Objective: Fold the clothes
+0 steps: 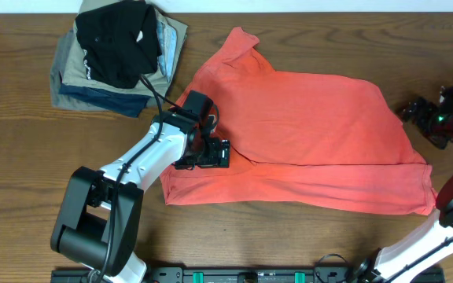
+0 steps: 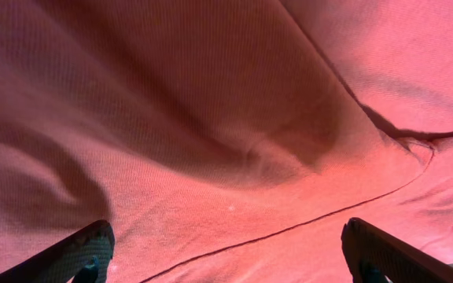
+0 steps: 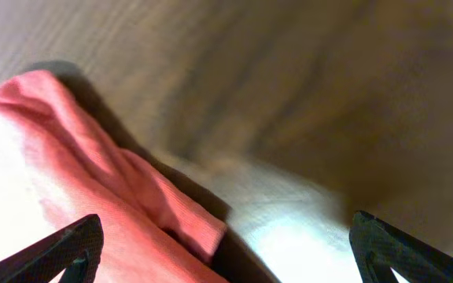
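Left wrist view: the left gripper (image 2: 222,244) has its two dark fingers (image 2: 81,251) spread wide and released. Nothing is pinched between them, and the coral-red short-sleeved cotton T-shirt (image 2: 211,118) lies directly below and ahead, with a thin seam line crossing between the fingertips.

In the right wrist view the right gripper (image 3: 226,240) is equally wide and empty. The brown wooden table (image 3: 305,94) and the shirt's bunched edge lie between its fingers, with the shirt to the lower left.

Seen from overhead, the shirt lies spread on the table with its long axis running left to right between the two arms. The left gripper hovers over its left end, and the right gripper sits at its right edge.

By my judgement the right arm is nearer to a grip.
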You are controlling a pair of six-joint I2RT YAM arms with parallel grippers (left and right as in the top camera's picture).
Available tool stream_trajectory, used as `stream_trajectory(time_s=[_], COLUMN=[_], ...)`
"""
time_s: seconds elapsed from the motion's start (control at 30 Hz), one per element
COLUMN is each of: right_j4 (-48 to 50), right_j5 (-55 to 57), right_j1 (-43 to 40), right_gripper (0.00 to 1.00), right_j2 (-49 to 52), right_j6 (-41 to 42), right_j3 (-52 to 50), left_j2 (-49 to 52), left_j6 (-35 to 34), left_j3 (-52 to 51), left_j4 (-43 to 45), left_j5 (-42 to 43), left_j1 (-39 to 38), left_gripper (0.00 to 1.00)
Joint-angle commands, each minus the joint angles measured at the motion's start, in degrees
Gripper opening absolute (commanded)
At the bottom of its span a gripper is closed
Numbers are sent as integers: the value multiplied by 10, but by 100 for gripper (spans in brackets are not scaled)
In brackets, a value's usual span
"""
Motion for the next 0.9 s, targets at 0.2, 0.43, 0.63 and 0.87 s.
stream_trajectory(time_s=[0.2, 0.43, 0.63, 0.87], right_j4=[2, -7, -42, -179], right_j5=[-45, -43, -10, 87], right_j1=[51, 57, 53, 60], right_gripper=[68, 41, 1, 1], right_j2=[39, 39, 37, 15], right_j6=[-27, -26, -8, 15], right_j3=[2, 2, 37, 151], left_j2=[5, 5, 5, 5], left_j6=[1, 1, 1, 1], left_j3=[-6, -6, -6, -6], left_j4=[0, 0, 0, 0], left_j5=[3, 2, 2, 2], left_j1=[0, 0, 0, 0], left_gripper=[93, 93, 93, 94])
